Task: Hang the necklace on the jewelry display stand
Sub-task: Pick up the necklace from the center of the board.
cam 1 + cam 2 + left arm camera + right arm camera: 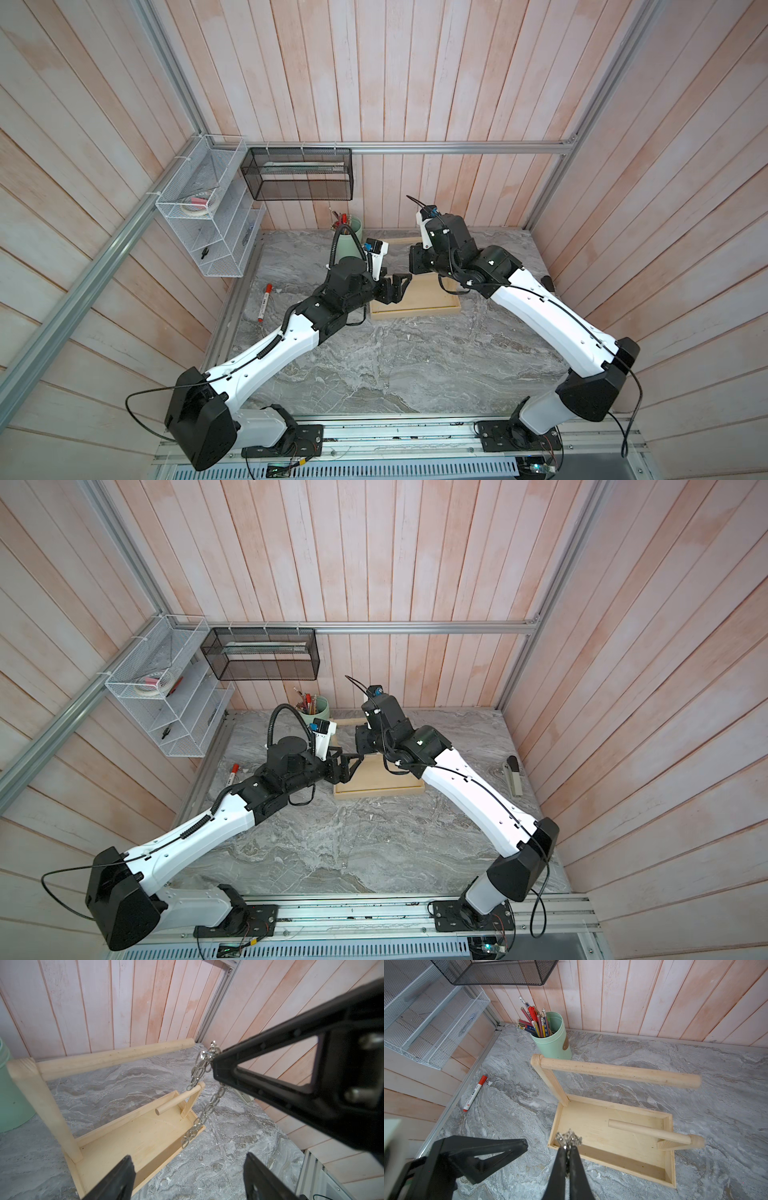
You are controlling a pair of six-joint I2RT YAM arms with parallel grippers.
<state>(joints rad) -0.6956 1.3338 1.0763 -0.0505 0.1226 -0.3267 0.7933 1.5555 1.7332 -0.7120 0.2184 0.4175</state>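
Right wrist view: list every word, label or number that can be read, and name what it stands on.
No text here can be read.
Marker: dark print along the white barrel, too small and blurred to read.
Pen cup: brown label patch, no letters to be made out.
Pencils: markings too small to read.

Silver necklace point(209, 1105) dangling, apparently doubled, wooden stand point(46, 1105) upright

- Mint-green cup point(552, 1043) of pencils point(536, 1022) stands on the grey marbled tabletop point(395, 365).
- Red-capped marker point(475, 1093) lies flat on it.
- White wire shelf point(208, 212) and black mesh basket point(297, 174) hang above.
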